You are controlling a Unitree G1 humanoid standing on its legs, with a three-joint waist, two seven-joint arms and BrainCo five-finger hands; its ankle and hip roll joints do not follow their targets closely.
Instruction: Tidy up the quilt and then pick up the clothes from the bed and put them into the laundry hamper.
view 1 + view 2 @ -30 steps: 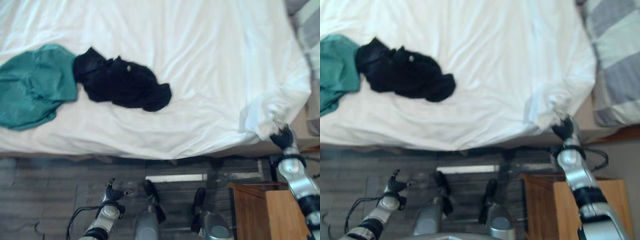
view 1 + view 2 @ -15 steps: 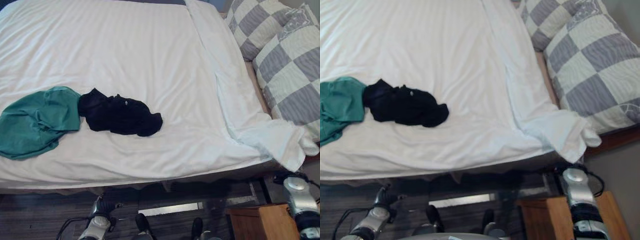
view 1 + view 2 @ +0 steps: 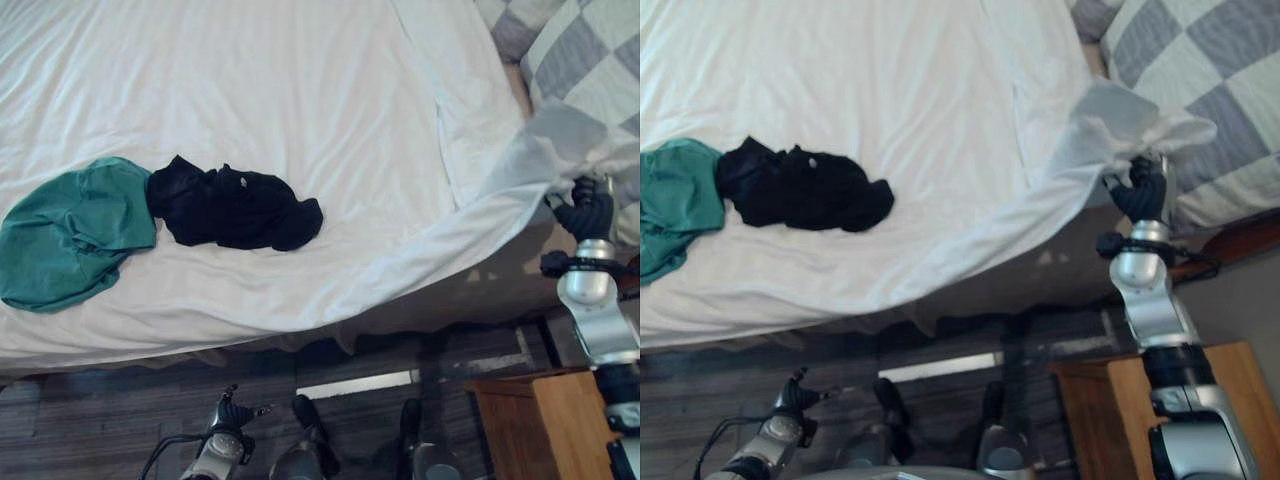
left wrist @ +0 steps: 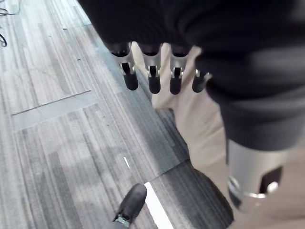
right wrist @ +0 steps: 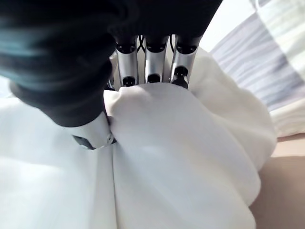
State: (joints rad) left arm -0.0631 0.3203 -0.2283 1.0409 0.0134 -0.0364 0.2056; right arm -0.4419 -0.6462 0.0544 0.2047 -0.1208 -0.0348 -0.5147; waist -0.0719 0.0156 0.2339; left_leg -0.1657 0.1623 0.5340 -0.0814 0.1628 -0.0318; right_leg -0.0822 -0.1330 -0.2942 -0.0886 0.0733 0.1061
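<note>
Grey wooden floor [image 3: 100,420] lies nearest, and the left hand [image 3: 232,413] hangs low above it with straight, relaxed fingers, holding nothing. To the right stands a wooden nightstand [image 3: 545,420]. Above it the right hand [image 3: 585,210] is closed on a bunch of the white quilt [image 3: 300,130] at its near right corner, with fingers and thumb pinching the cloth and lifting it off the bed edge. From this hand the quilt stretches away to the left and far across the bed, so I judge a pull toward the checked pillows [image 3: 590,60] would smooth it. The black garment [image 3: 235,205] and the green garment [image 3: 70,230] lie touching on the left, nearer to the left hand.
</note>
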